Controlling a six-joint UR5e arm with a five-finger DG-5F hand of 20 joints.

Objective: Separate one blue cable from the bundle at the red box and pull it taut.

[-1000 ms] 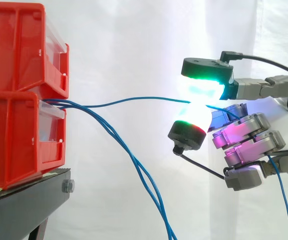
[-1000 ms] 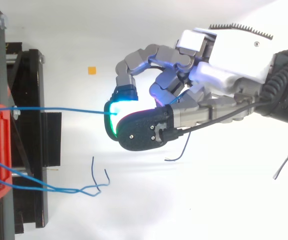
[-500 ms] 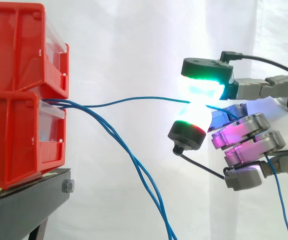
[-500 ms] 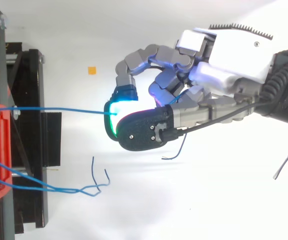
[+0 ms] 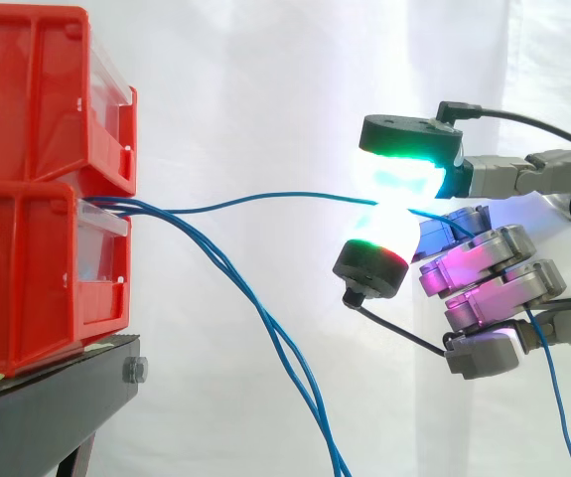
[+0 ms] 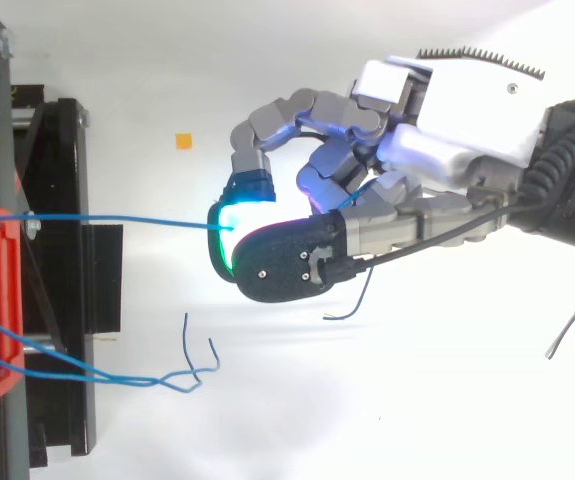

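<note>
the hand [image 6: 417, 150] reaches in from the right and pinches one blue cable [image 5: 265, 200] between two glowing pads [image 5: 399, 181], one above and one below it, lit white and cyan with green at their bases. the other fingers are curled back behind the pinch and glow magenta.

the cable comes out of the front of the lower bin [image 5: 27, 268], where that bin meets the upper bin [image 5: 37, 89], and crosses the open gap to the pads. from the side it runs in a shallow curve, dipping a little near the bin and rising around mid-gap, then sloping slightly down to the hand. from above it looks nearly straight. past the pinch it passes among the curled fingers and hangs down near the right edge.

the other cables [image 5: 265, 318] leave the same bin front and droop steeply down and to the right, well apart from the held one. from above, their loose ends lie curled below the hand.

the bins sit stacked on a black stand [image 5: 47, 417] before a white curtain [image 5: 265, 89]. a small orange square [image 6: 183, 141] lies on the white floor, above the held cable in the top view.
</note>
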